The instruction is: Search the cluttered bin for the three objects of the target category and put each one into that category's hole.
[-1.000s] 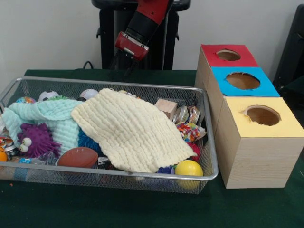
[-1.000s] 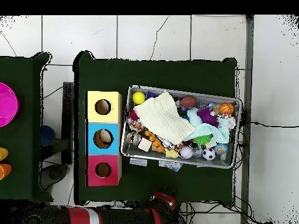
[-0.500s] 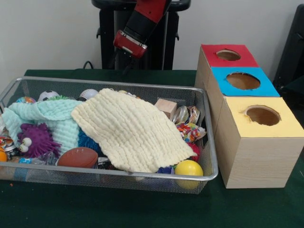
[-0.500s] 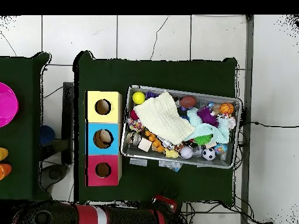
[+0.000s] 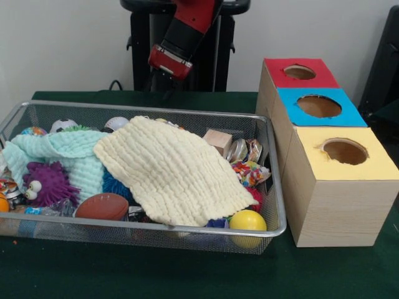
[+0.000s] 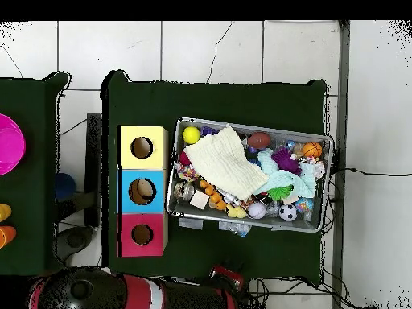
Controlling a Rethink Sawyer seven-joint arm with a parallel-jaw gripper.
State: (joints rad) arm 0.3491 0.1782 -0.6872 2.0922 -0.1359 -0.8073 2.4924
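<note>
Bin (image 5: pixel 274 187) of clutter, gripper (image 5: pixel 159 82) behind far rim

A pale yellow waffle-textured cloth (image 5: pixel 171 168) lies over a mint green one (image 5: pixel 65 152). The wire bin (image 5: pixel 268 187) is silver. A purple spiky toy (image 5: pixel 47 184), a brown football (image 5: pixel 103 205) and a yellow ball (image 5: pixel 247 220) show. The boxes' tops are red (image 5: pixel 299 73), blue (image 5: pixel 319 106) and yellow (image 5: pixel 344 151); the tablecloth (image 5: pixel 187 274) is dark green.
</note>
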